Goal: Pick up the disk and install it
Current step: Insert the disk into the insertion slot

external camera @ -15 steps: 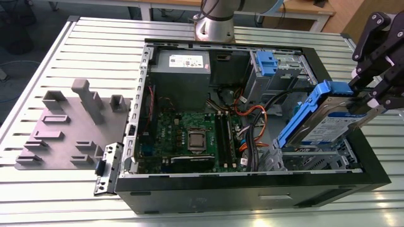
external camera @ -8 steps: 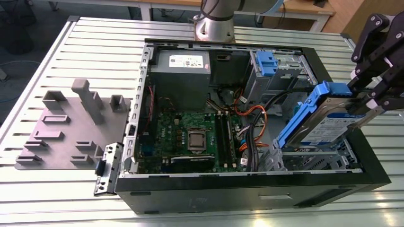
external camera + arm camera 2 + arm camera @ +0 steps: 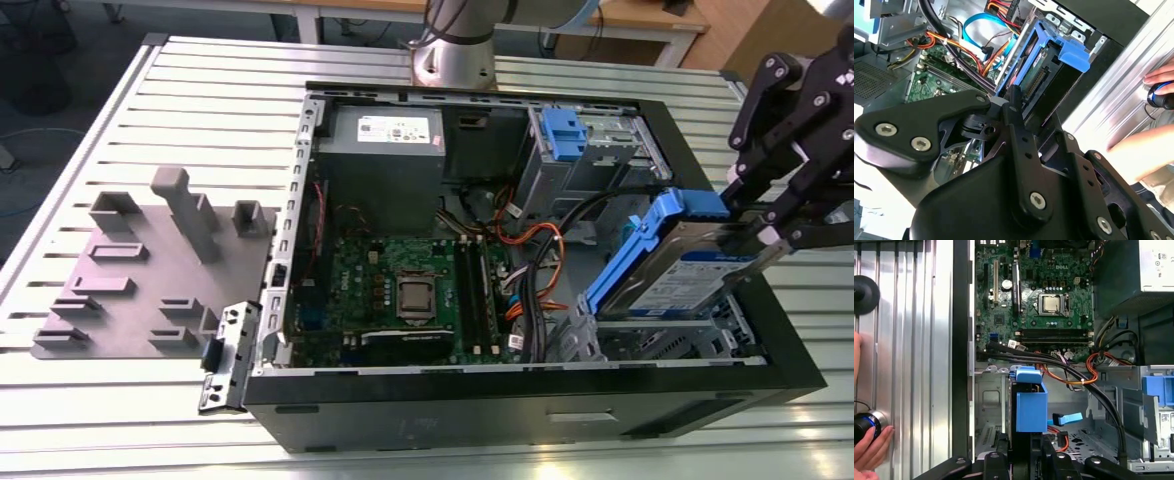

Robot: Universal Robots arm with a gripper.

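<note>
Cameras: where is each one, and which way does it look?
Exterior view: off the arm, high, looking down into the open case; arm base and gripper show.
First wrist view: on the arm, looking past the gripper and disk into the case.
Second wrist view: on the arm, looking over the gripper's links at the disk.
Both wrist views share the disk and a hand.

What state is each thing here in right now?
Case: open, side panel off.
Disk: gripped, tilted over the bay, not seated.
Gripper: shut on the disk.
Processor: bare, no cooler.
Hand: holding a small dark object.
</note>
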